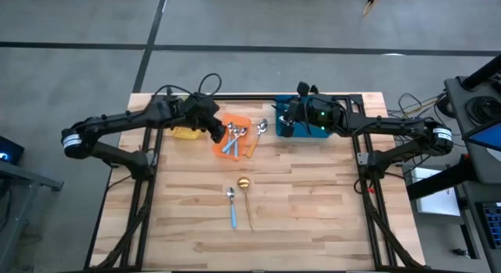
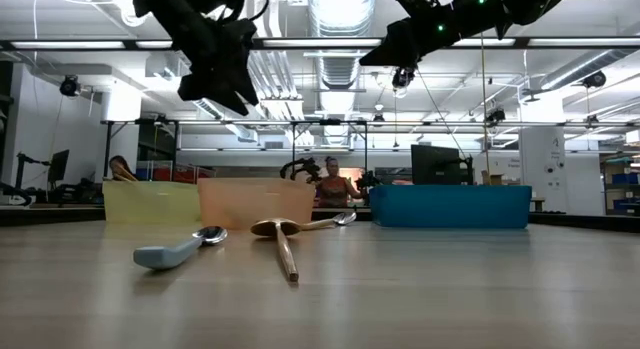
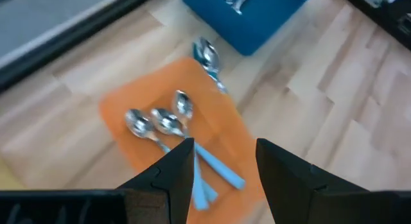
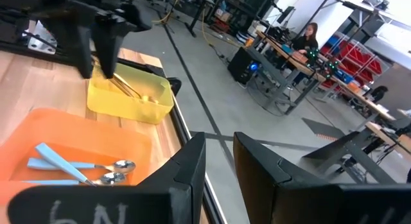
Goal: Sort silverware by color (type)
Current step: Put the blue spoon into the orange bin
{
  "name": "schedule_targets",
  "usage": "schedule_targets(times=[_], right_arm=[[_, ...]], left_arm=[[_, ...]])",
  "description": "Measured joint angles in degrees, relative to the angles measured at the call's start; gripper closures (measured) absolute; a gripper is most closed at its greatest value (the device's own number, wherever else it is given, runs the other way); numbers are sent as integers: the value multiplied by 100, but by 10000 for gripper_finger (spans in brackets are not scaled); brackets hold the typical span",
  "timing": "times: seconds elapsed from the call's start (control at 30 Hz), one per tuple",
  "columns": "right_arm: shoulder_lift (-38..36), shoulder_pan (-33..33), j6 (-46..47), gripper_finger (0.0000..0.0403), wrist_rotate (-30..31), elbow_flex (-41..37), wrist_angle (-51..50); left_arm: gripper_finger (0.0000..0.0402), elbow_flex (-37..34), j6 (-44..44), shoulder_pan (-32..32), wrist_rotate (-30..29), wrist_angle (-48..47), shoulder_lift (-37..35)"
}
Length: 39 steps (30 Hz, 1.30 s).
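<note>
Looking down from the high view, the left gripper [image 1: 215, 132] hangs over the orange bin [image 1: 244, 121], which holds blue-handled spoons [image 1: 232, 140]; the right gripper [image 1: 285, 123] sits above the blue bin [image 1: 313, 137]. On the table in the low view lie a blue spoon [image 2: 178, 249] and a gold spoon [image 2: 283, 241]. The left wrist view shows parted, empty fingers [image 3: 173, 176]. In the right wrist view the fingers [image 4: 189, 163] stand slightly apart, holding nothing visible.

Bright, even light from ceiling strips [image 2: 340, 44], soft shadows on the table [image 1: 313, 210], left wrist view motion-blurred.
</note>
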Motion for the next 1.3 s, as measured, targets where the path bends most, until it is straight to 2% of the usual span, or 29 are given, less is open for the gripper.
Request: schedule_targets(times=[0.27, 0.4, 0.77, 0.97, 1.13, 1.3], right_arm=[[-9, 2, 425, 330, 4, 0, 98], [-26, 25, 713, 330, 7, 0, 229], [-26, 298, 978, 330, -4, 0, 220], [-26, 656, 1005, 330, 0, 0, 216], [-28, 1067, 1007, 330, 0, 0, 271], [-31, 1457, 1072, 330, 2, 0, 278]], left_arm=[[254, 0, -663, -828, -10, -269, 0], [254, -1, -780, -1375, -249, -331, 0], [254, -59, 27, -2956, -330, -307, 0], [254, -188, -75, -3555, -1087, -261, 0], [254, -420, -260, -3925, -1368, 59, 0], [254, -947, -310, -4155, -1462, 954, 0]])
